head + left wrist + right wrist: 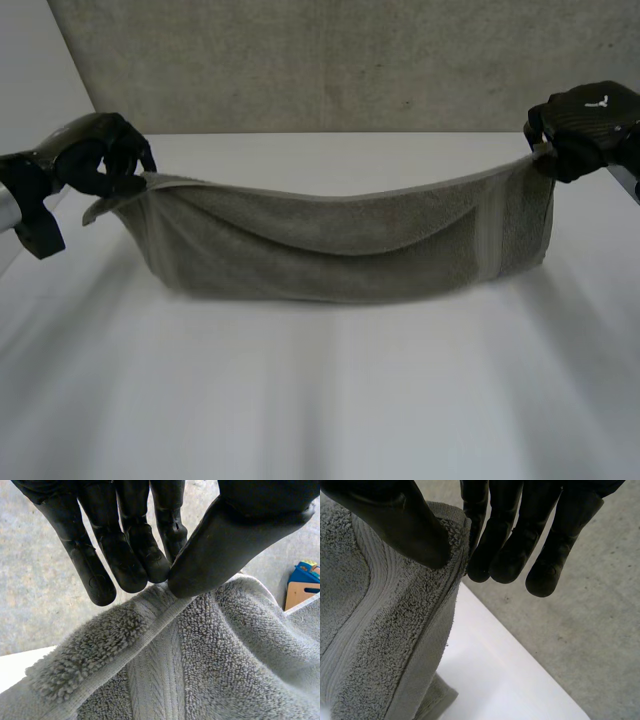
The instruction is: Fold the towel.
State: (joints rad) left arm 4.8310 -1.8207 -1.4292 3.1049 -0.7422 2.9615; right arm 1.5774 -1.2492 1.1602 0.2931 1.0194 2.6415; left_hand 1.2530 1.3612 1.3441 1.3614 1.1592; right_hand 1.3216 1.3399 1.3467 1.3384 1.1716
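Two pinches hold the towel [330,240]: the left hand [240,535] presses its thumb against straight fingers [125,555] on the flat hem a little in from the towel's left top corner, and the right hand [395,520] clamps the right top corner the same way. The grey-green looped terry, crossed by smooth woven bands, sags between them, doubled lengthwise, low over the white table [320,400].

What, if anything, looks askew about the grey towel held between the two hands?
The grey terry towel sags in the middle between the left hand and right hand, and one layer's edge droops slantwise across it, so its layers are not aligned.
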